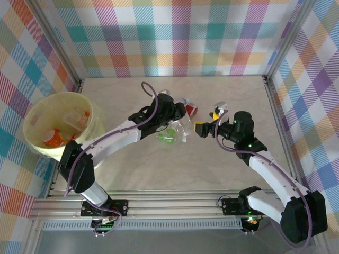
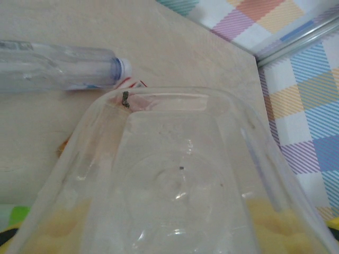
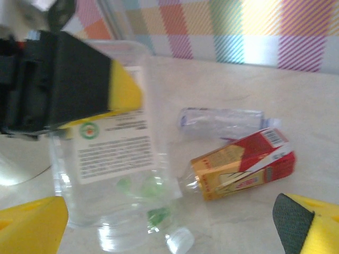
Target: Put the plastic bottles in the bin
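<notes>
Two hands meet over the middle of the tabletop (image 1: 132, 174). The left hand (image 1: 177, 119) is closed narrow on a clear bottle (image 3: 116, 159) with a white printed label. In the right wrist view one of its black, yellow-padded fingers (image 3: 79, 79) presses against the bottle's side. In the left wrist view the bottle's clear body sits right up against the camera, with yellow pads showing through it. The bottle is lifted off the surface. The right hand (image 1: 207, 123) stands wide open just to the right of that bottle, gripping nothing, its yellow fingertips (image 3: 32, 222) well apart. A red-labelled bottle (image 3: 243, 169) lies on the tabletop near the held one. Just beyond it lies a second clear bottle (image 2: 58, 69) on its side, with a blue-ringed white cap. A green-labelled bottle (image 1: 167, 137) lies just on the near side of the held bottle. The bin (image 1: 39, 106) stands at the left edge, well apart from both hands. An orange-labelled bottle (image 1: 53, 138) and a few clear ones lie inside it.
</notes>
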Controlling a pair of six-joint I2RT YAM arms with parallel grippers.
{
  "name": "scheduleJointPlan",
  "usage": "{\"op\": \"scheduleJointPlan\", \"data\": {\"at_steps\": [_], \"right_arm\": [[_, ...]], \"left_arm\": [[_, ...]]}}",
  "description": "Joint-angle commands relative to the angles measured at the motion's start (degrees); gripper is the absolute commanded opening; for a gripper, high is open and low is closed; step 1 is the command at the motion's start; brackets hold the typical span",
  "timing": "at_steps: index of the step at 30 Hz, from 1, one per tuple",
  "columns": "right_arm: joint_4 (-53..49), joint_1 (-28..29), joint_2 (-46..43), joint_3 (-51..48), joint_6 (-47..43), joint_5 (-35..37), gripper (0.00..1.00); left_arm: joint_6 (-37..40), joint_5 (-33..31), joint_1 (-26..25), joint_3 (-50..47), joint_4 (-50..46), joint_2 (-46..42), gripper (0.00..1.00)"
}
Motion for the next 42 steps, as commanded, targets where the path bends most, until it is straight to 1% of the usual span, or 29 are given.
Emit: {"op": "scheduleJointPlan", "data": {"at_steps": [1,6,10,17,19,23,29,32,36,42], "right_arm": [[1.5,0.4,-1.3,-0.4,-0.1,7.6,1.00],[1.7,0.4,-0.2,-0.5,1.1,11.4,1.00],[1.7,0.4,1.7,0.1,2.0,12.7,1.00],[2.3,0.4,5.3,1.9,3.1,13.5,1.00],[2.2,0.4,6.3,2.6,3.2,13.5,1.00],[2.3,0.3,7.9,3.5,4.1,13.6,1.00],[2.5,0.4,9.7,4.2,5.6,13.3,1.00],[2.3,0.4,10.4,4.9,6.0,13.1,1.00],[2.1,0.4,11.0,5.5,6.2,13.0,1.00],[1.4,0.3,11.3,6.1,5.6,12.9,1.00]], "left_arm": [[2.2,-4.2,1.0,-0.9,-1.6,-5.3,0.51],[4.3,-6.4,1.8,-0.8,-5.9,-10.1,0.51],[6.5,-7.0,2.7,0.5,-9.5,-13.6,0.51],[16.4,-11.3,3.7,9.2,-20.8,-19.5,0.51],[19.3,-14.0,4.1,12.6,-25.2,-20.2,0.51],[24.9,-21.7,5.2,19.4,-32.4,-21.4,0.51],[33.5,-32.2,7.9,23.3,-33.5,-24.4,0.50],[35.1,-36.2,11.3,24.2,-33.5,-25.6,0.50],[35.0,-37.0,19.1,25.6,-35.9,-26.2,0.50],[37.1,-31.0,31.6,27.4,-39.0,-26.1,0.50]]}}
